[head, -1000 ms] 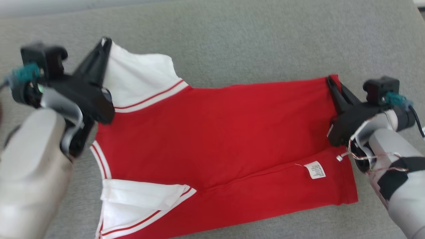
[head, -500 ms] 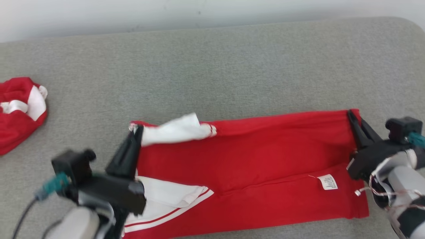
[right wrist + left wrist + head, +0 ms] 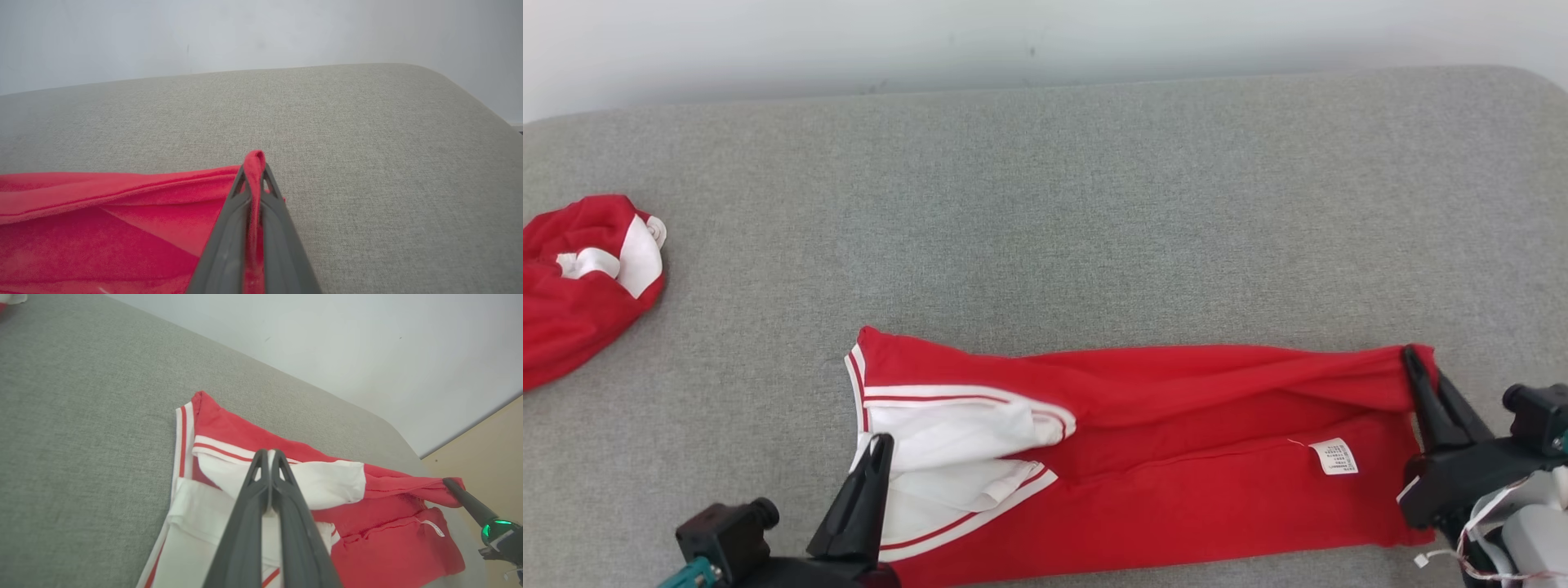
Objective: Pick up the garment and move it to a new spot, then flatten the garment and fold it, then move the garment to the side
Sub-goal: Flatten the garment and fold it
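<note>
The red garment (image 3: 1176,425) with white sleeves (image 3: 956,429) lies lengthwise on the grey cushioned surface (image 3: 1045,204), its far edge doubled over toward me. My left gripper (image 3: 880,445) is shut, its tips (image 3: 268,454) on the white sleeve (image 3: 335,479) at the garment's left end, with a sliver of white cloth between the fingers. At the right end my right gripper (image 3: 1414,361) is shut on the red hem corner, and red cloth (image 3: 122,212) runs up between its fingers (image 3: 229,228). A white label (image 3: 1334,456) shows near that end.
A second red and white garment (image 3: 580,286) lies bunched at the left edge of the surface. A pale wall (image 3: 1045,33) runs behind the far edge. Bare grey surface spreads beyond the garment. The surface's rounded right corner (image 3: 470,94) lies well beyond my right gripper.
My left gripper has drawn the white sleeve toward me, down over the red body. The garment now looks narrower. The right gripper keeps its hold on the corner. The camera has tilted up.
</note>
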### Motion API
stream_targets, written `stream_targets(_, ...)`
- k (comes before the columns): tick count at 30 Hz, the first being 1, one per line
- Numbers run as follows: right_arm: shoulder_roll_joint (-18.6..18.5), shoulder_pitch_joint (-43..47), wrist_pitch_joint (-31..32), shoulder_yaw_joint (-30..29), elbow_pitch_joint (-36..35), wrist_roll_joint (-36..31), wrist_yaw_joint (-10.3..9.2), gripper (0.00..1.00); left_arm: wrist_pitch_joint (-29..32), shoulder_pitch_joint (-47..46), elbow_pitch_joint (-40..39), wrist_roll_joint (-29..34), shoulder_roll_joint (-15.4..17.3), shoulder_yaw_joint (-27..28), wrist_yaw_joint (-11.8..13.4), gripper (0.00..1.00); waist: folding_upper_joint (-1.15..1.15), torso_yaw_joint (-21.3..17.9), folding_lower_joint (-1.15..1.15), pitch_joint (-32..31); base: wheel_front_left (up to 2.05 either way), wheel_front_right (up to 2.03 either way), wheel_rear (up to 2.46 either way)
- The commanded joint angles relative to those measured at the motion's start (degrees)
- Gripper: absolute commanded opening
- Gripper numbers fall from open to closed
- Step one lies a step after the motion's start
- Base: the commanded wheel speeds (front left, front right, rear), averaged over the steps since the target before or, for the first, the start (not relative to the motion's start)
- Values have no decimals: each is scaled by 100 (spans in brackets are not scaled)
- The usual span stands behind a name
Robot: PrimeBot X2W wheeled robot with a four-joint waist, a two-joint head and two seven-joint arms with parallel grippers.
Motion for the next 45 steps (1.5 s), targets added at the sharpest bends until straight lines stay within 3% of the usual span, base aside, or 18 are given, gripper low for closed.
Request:
stream_targets(1, 64, 119, -4, -32, -95, -52, -16, 100, -32, 86, 29, 71, -27, 30, 15, 20, 0, -16, 1, -23, 0, 0, 0)
stream_targets(2, 69, 179, -4, -56, -148, -68, -16, 100, -36, 110, 49, 108, -53, 63, 30, 96, 0, -20, 1, -38, 0, 0, 0)
stream_targets(3, 81, 225, -4, -75, -220, -73, -16, 100, -39, 131, 76, 130, -81, 110, 37, 100, 0, -24, 1, -50, 0, 0, 0)
stream_targets(9, 112, 462, -3, -281, -663, -54, -16, 100, -43, 179, 79, 387, -236, 531, -32, 100, 0, -51, 1, -117, 0, 0, 0)
stream_targets(14, 83, 630, -2, -426, -759, -9, -16, 100, -44, 271, -64, 1223, -496, 1267, -132, 100, 0, -87, 1, -164, 0, 0, 0)
stream_targets(25, 377, 528, 232, -480, 93, 132, -16, 100, -35, 496, -170, 3035, -1339, 2561, -652, 100, 0, -63, 1, -251, 0, 0, 0)
stream_targets(37, 753, 201, 368, 9, 1265, 443, -16, 100, -34, 638, 214, 3727, -1751, 3326, -1116, 100, 0, 12, 1, -296, 0, 0, 0)
stream_targets(38, 784, 186, 387, 47, 1357, 500, -16, 96, -34, 636, 241, 3763, -1774, 3350, -1153, 100, 0, 20, 1, -296, 0, 0, 0)
stream_targets(40, 828, 154, 424, 118, 1494, 636, -16, 0, -34, 621, 262, 3826, -1797, 3398, -1187, 100, 0, 29, 1, -303, 0, 0, 0)
stream_targets(45, 633, -28, 302, 190, 1698, 835, -21, 0, -35, 660, 307, 3859, -1828, 3501, -1255, 100, 0, 10, 1, -357, 0, 0, 0)
